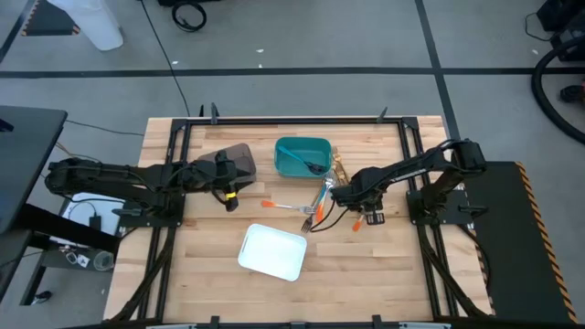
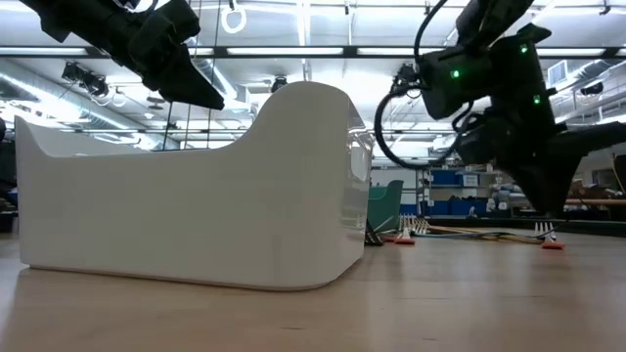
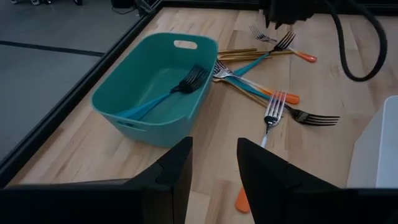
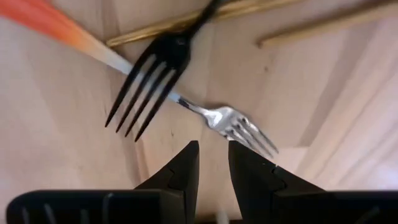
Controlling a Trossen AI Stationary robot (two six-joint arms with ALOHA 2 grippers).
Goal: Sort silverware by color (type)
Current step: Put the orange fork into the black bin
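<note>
The silverware (image 1: 322, 199) lies in a loose pile on the table right of centre: forks with orange, teal and gold handles, crossing one another. One teal-handled black fork (image 3: 163, 99) lies inside the teal bin (image 1: 294, 146). My right gripper (image 4: 213, 155) hangs low over the pile with a narrow gap between its fingers. Just ahead of them a black fork head (image 4: 152, 78) lies across a silver fork (image 4: 239, 127). My left gripper (image 3: 214, 158) is open and waits left of the pile, near the dark bin (image 1: 236, 161).
A white square tray (image 1: 272, 252) sits near the table's near edge and fills the low view's foreground (image 2: 196, 210). An orange-handled piece (image 1: 274, 205) lies left of the pile. Bare wood (image 1: 384, 265) lies to the right of the tray. Black frame rails (image 1: 274, 120) border the table.
</note>
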